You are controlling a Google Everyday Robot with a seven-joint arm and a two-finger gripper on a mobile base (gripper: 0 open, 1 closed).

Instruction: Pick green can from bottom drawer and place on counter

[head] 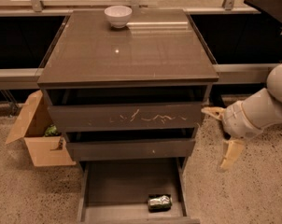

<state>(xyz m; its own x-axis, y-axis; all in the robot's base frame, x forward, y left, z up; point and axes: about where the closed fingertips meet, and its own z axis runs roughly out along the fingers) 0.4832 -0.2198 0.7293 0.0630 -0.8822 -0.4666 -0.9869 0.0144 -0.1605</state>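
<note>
Lying front-right in the open dark bottom drawer (108, 185), the dented shiny green can (159, 202) sits below-left of the cream two-finger end effector (215, 136), spread wide below the right edge of the glossy counter (127, 55).

Light is dim and warm and falls from above. The counter (131, 55) shows a small bright glare spot and a pale reflected streak near the white bowl (118, 16). Recesses above the drawers sink to near black. The bottom drawer (127, 181) lies shaded, and the green can (159, 202) glints faintly. Right of the cabinet, the gripper (214, 139), fingers spread, is evenly lit.
</note>
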